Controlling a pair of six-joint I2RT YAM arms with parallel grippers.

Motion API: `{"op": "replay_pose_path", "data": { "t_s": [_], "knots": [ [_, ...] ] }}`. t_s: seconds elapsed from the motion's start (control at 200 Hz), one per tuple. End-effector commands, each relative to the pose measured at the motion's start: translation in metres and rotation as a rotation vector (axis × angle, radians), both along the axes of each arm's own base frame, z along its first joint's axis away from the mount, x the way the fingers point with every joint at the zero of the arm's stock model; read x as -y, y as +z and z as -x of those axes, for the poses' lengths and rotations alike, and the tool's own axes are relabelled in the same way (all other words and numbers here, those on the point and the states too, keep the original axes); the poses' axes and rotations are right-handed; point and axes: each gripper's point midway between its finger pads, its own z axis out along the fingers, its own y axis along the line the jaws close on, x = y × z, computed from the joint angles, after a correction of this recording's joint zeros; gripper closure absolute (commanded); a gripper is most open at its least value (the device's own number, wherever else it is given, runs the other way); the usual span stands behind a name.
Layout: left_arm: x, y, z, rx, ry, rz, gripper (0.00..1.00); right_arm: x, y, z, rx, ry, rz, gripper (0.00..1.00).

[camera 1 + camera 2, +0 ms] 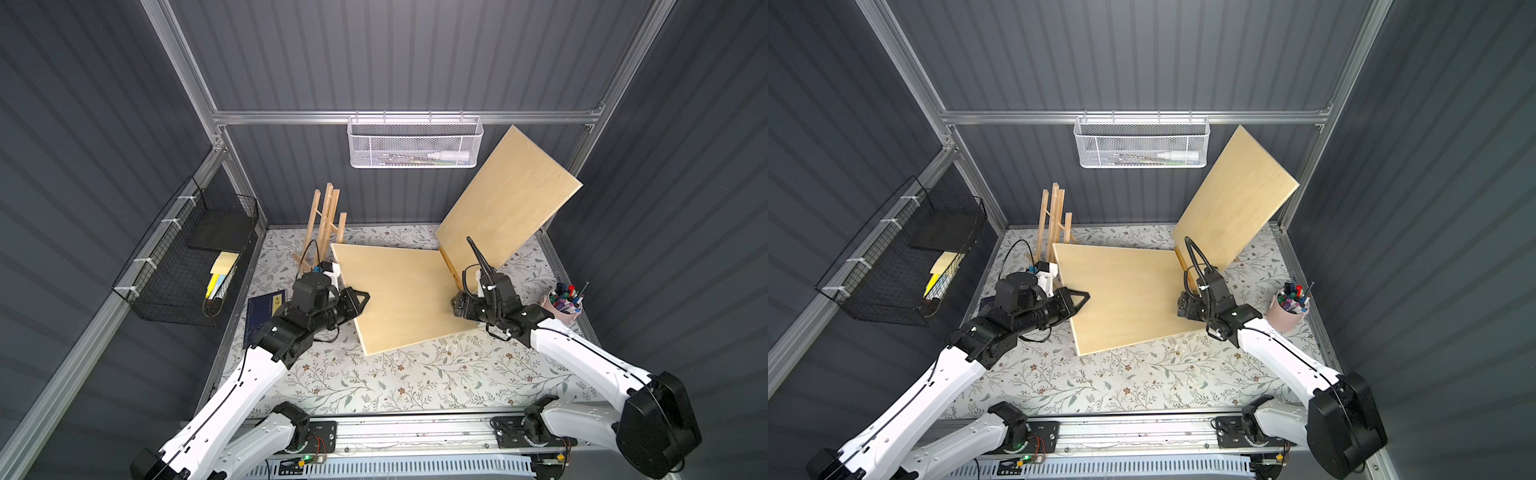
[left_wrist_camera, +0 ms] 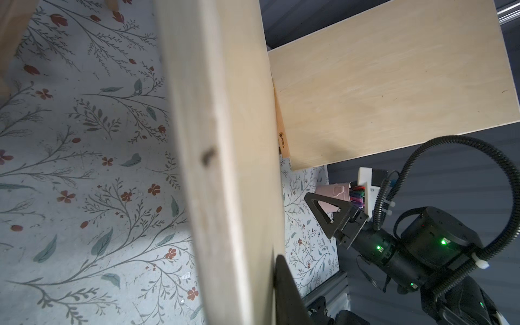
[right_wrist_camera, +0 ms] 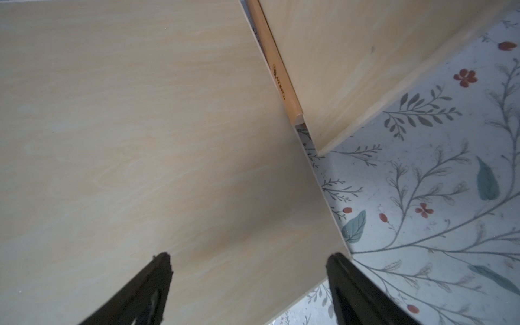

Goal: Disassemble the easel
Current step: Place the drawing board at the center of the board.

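A pale wooden board [image 1: 399, 291] [image 1: 1125, 291] lies slanted over the flowered mat, and its far right edge meets the ledge [image 3: 278, 73] of an easel. A second board [image 1: 507, 199] [image 1: 1233, 195] leans upright on that easel at the back right. A small wooden easel [image 1: 326, 220] [image 1: 1054, 220] stands at the back left. My left gripper [image 1: 359, 297] [image 1: 1079, 297] is shut on the slanted board's left edge. One finger [image 2: 284, 281] presses its face and the other is hidden behind it. My right gripper [image 1: 457, 305] [image 3: 250, 259] hangs open over the board's right corner.
A pink cup of markers [image 1: 563, 305] [image 1: 1289, 309] stands right of my right arm. A dark blue book [image 1: 264, 313] lies under my left arm. A black wire basket [image 1: 187, 266] hangs on the left wall, and a white mesh basket [image 1: 415, 143] on the back rail.
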Motion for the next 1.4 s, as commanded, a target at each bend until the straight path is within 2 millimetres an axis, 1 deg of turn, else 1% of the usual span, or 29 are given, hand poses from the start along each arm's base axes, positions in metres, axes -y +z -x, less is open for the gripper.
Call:
{"op": "replay_pose_path", "data": {
  "t_s": [0.0,0.06,0.135,0.31,0.425,0.595,0.715,0.841,0.921,1.031,1.086,1.121,1.181,1.251,1.396],
  "knots": [
    [-0.046,-0.100,0.041,-0.198,-0.108,-0.442,0.82,0.002,-0.008,0.004,-0.020,0.001,0.012,0.11],
    [-0.047,-0.100,0.042,-0.193,-0.110,-0.442,0.82,0.003,-0.009,0.005,-0.023,-0.005,0.011,0.11],
    [-0.047,-0.101,0.043,-0.194,-0.113,-0.439,0.77,0.003,-0.011,0.005,-0.029,-0.007,0.008,0.10],
    [-0.047,-0.099,0.043,-0.188,-0.109,-0.436,0.76,0.003,-0.017,0.008,-0.040,-0.007,0.003,0.09],
    [-0.048,-0.096,0.042,-0.179,-0.099,-0.434,0.75,0.002,-0.018,0.009,-0.042,-0.005,-0.001,0.09],
    [-0.048,-0.093,0.038,-0.167,-0.086,-0.436,0.58,0.001,-0.018,0.009,-0.045,0.000,-0.008,0.09],
    [-0.047,-0.093,0.037,-0.165,-0.089,-0.434,0.57,0.000,-0.019,0.009,-0.047,0.002,-0.010,0.09],
    [-0.048,-0.092,0.037,-0.161,-0.086,-0.434,0.47,-0.001,-0.018,0.009,-0.047,0.006,-0.020,0.09],
    [-0.047,-0.091,0.035,-0.153,-0.080,-0.430,0.45,-0.002,-0.018,0.010,-0.048,0.010,-0.023,0.09],
    [-0.047,-0.092,0.034,-0.146,-0.073,-0.425,0.40,-0.003,-0.018,0.010,-0.045,0.011,-0.033,0.09],
    [-0.046,-0.091,0.031,-0.136,-0.065,-0.419,0.37,-0.004,-0.018,0.010,-0.047,0.014,-0.037,0.09],
    [-0.046,-0.086,0.027,-0.122,-0.053,-0.414,0.36,-0.005,-0.019,0.011,-0.050,0.014,-0.037,0.09],
    [-0.049,-0.084,0.021,-0.108,-0.027,-0.434,0.31,-0.006,-0.018,0.011,-0.050,0.017,-0.044,0.09],
    [-0.049,-0.083,0.018,-0.102,-0.021,-0.437,0.30,-0.007,-0.019,0.011,-0.051,0.020,-0.047,0.09],
    [-0.045,-0.072,0.004,-0.057,0.014,-0.417,0.27,-0.009,-0.018,0.011,-0.052,0.028,-0.059,0.09]
  ]
}}
